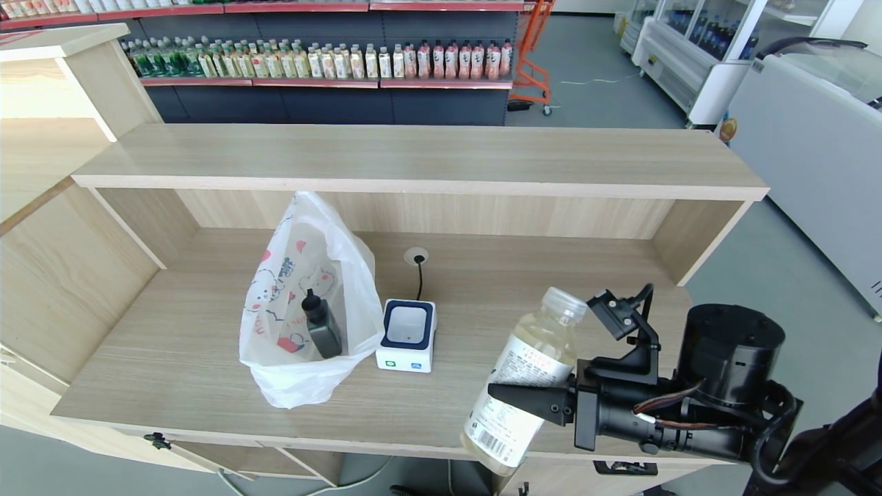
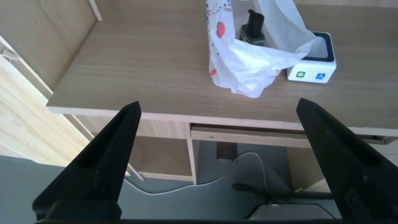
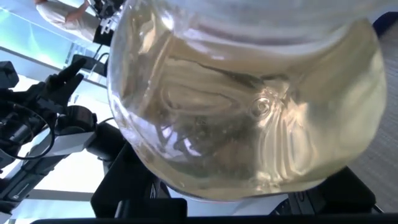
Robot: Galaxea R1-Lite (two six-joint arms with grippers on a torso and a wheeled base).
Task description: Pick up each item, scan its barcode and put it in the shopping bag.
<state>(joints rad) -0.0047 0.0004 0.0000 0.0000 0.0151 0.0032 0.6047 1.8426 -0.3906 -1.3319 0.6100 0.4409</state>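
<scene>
My right gripper (image 1: 534,403) is shut on a clear bottle (image 1: 518,386) of pale liquid and holds it tilted above the counter's front right edge. Its clear cap points up and away, and its barcode label faces me. The bottle's upper part sits close before the right wrist camera. A white and blue barcode scanner (image 1: 408,334) stands mid-counter, left of the bottle. Beside it stands the white shopping bag (image 1: 296,324) with a dark bottle (image 1: 322,327) inside. My left gripper (image 2: 219,109) is open and empty, out in front of the counter's edge, facing the bag (image 2: 249,62) and scanner (image 2: 314,59).
The wooden counter (image 1: 207,331) has side walls and a raised back ledge (image 1: 413,158). The scanner's black cable (image 1: 419,275) runs to a hole at the back. A drawer (image 2: 249,134) sits under the front edge. Drink shelves and freezers stand beyond.
</scene>
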